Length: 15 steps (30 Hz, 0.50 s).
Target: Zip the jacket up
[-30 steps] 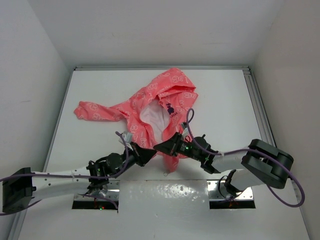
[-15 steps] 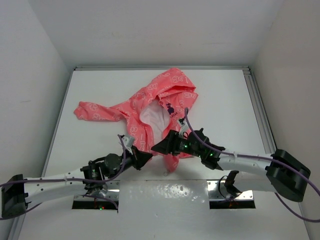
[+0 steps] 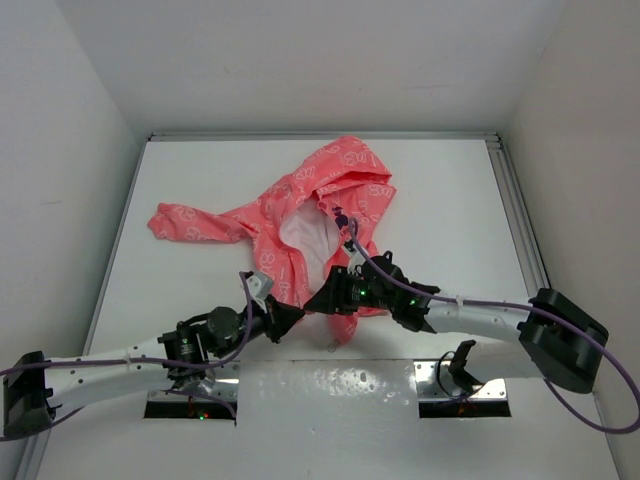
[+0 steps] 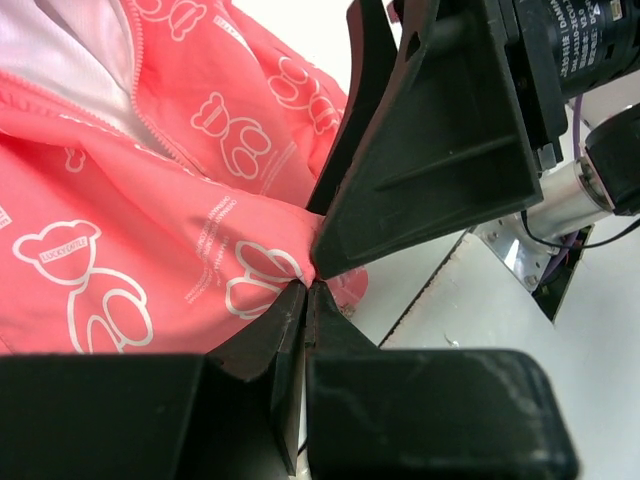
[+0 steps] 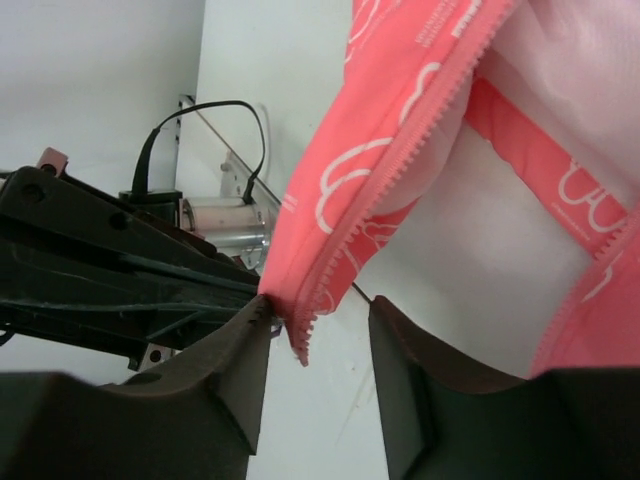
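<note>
The coral-pink jacket (image 3: 352, 188) lies open on the white table, hood at the far side and white lining showing. My left gripper (image 3: 292, 316) is shut on the bottom corner of the jacket's (image 4: 130, 200) front panel, its tips (image 4: 308, 292) pinching the hem. My right gripper (image 3: 316, 299) is right beside it, touching the same corner, with its jaws apart. The loose end of the zipper teeth (image 5: 305, 340) hangs between the right gripper's fingers (image 5: 230, 380), nearer the left one and not clamped. The zipper slider is not visible.
One sleeve (image 3: 185, 222) stretches out to the left. A metal rail (image 3: 515, 220) runs along the table's right side. Mounting plates (image 3: 450, 385) sit at the near edge. White walls close in on three sides.
My right gripper has gone from shut to open and stayed close to the hem, and its arm has stretched out. The left gripper has stayed shut on the hem.
</note>
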Tool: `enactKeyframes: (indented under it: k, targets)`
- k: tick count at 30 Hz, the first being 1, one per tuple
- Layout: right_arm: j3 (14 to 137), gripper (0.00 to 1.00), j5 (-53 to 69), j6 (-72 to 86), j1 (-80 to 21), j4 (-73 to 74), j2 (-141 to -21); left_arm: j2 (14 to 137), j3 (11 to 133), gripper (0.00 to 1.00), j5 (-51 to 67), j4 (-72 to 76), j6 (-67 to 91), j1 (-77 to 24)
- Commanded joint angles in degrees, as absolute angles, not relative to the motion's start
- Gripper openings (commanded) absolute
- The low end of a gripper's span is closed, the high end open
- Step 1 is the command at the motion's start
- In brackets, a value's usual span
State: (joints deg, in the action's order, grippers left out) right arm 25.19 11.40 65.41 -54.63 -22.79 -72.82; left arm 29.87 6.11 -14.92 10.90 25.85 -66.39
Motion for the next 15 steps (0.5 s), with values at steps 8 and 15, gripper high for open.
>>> enactKeyframes:
  k: [8,15]
  targets:
    - [23.55,0.34,12.04,67.68,-55.02,-35.94,-75.23,28.74,7.21,0.0,-9.84,13.01,23.47,-66.18]
    - [22.15,0.07,11.42,68.73,-55.11,-40.6,-76.2,29.18,7.39,0.0,-8.96,12.48,22.85,-66.18]
